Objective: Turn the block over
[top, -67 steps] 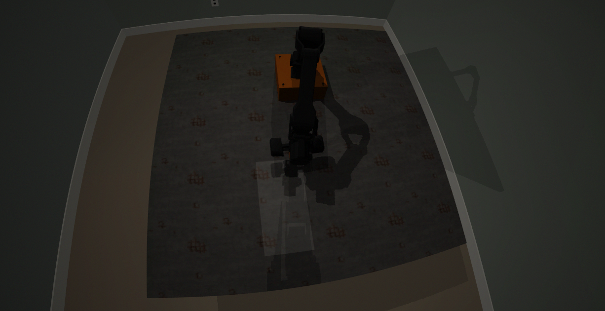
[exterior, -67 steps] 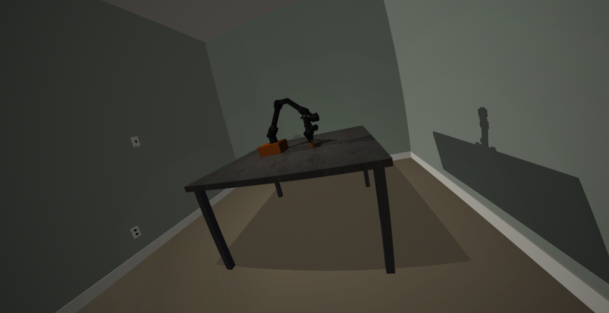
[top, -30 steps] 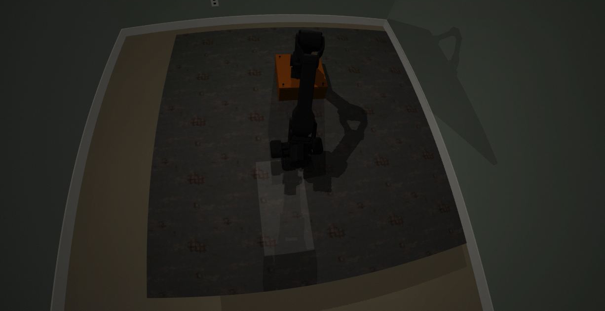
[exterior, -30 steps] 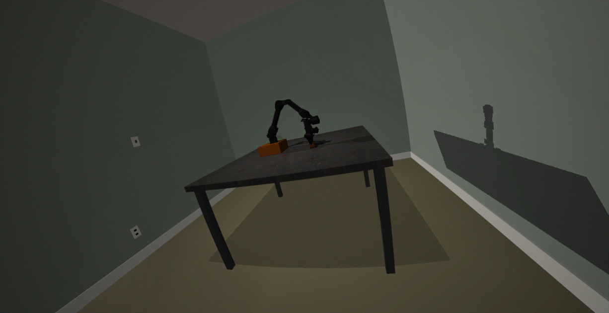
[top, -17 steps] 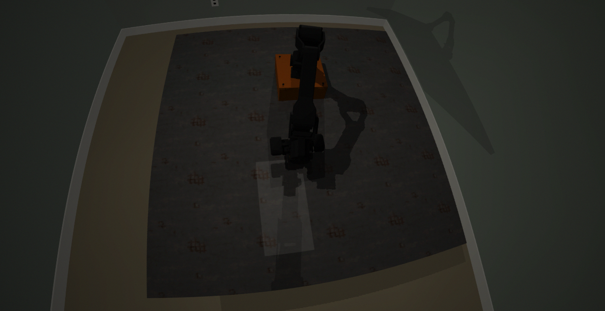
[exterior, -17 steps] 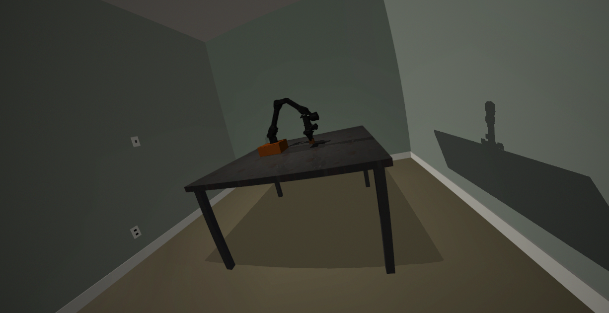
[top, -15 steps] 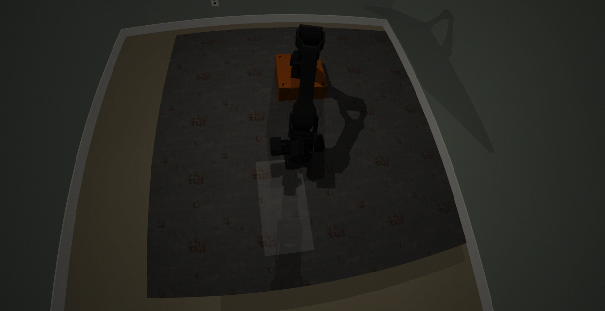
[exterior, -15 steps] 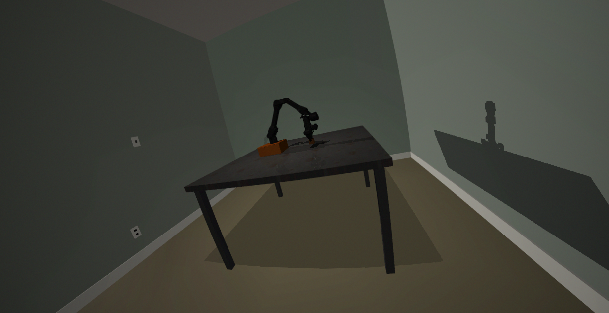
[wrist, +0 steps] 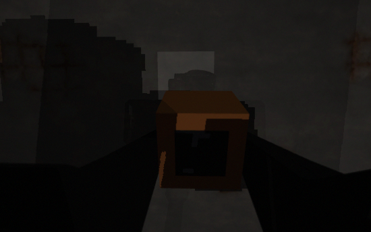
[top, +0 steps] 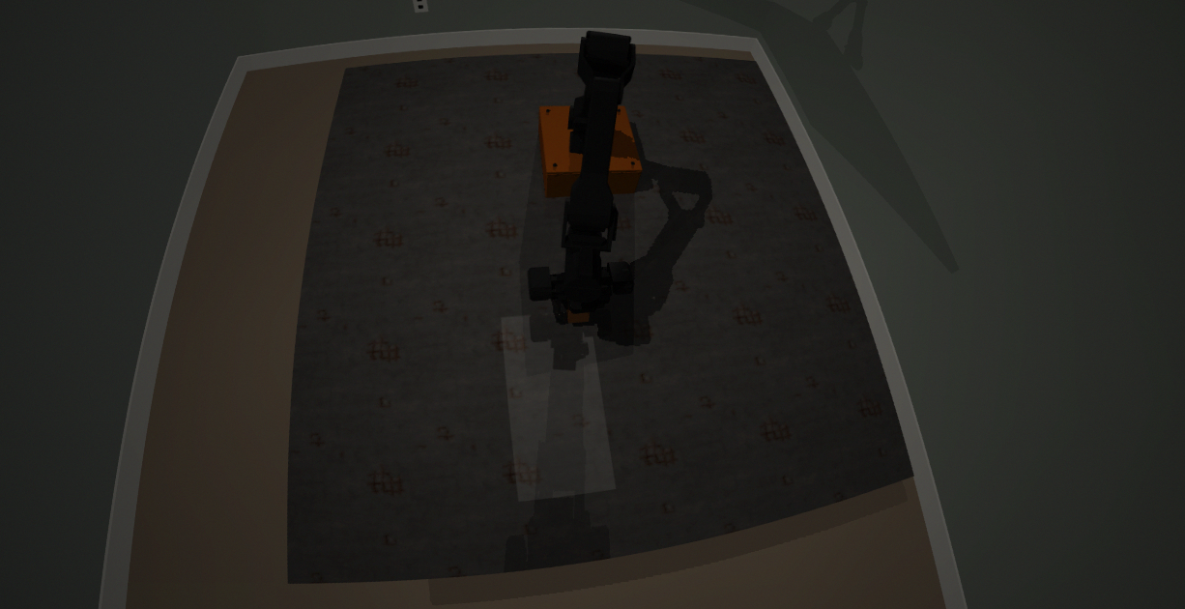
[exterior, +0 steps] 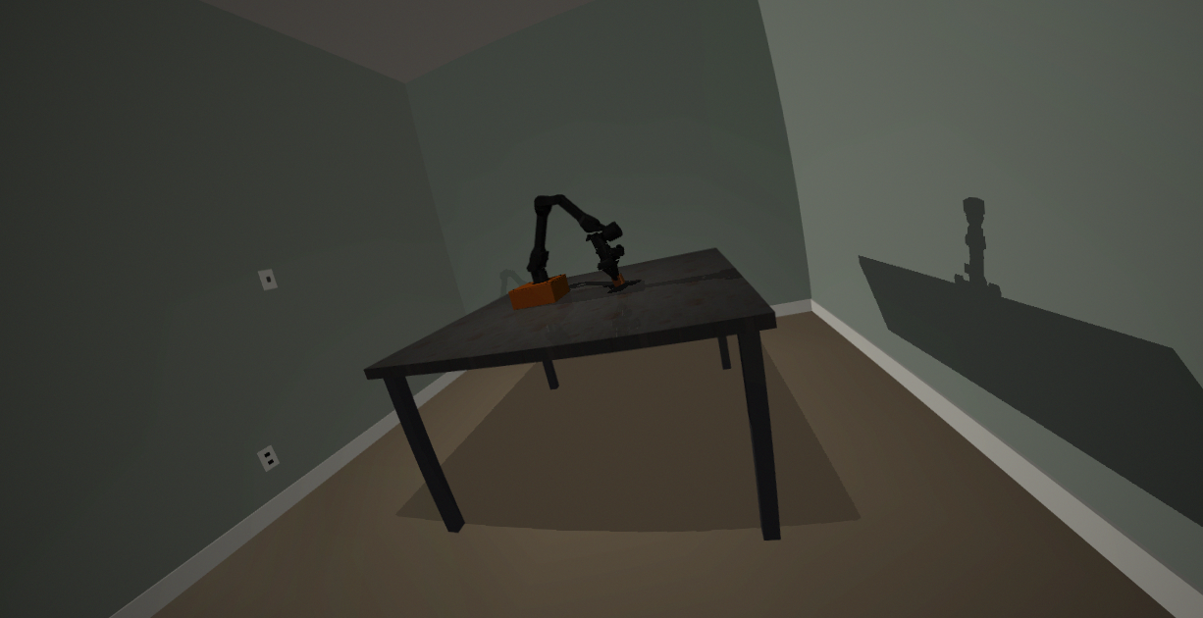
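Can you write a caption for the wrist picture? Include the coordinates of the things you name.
The gripper (wrist: pixel 199 138) holds an orange block (wrist: pixel 205 101), its black square facing the camera.

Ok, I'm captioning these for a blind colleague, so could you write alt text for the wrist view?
An orange block with a black square mark facing the camera is gripped between the two dark fingers of the end effector. Behind it lies a dark gray tabletop with rusty blotches and shadows.

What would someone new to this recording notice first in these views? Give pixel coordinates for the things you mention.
Probably the orange box (top: pixel 557 136) (exterior: pixel 530 295) under the black arm (top: pixel 598 136) (exterior: pixel 540 235), the brightest colour on the dark table (top: pixel 397 439) (exterior: pixel 471 335). Next, in the wrist view, the orange block (wrist: pixel 200 101) with a black square on one face, gripped between the gripper's (top: pixel 577 316) (exterior: pixel 618 279) (wrist: pixel 202 152) dark fingers.
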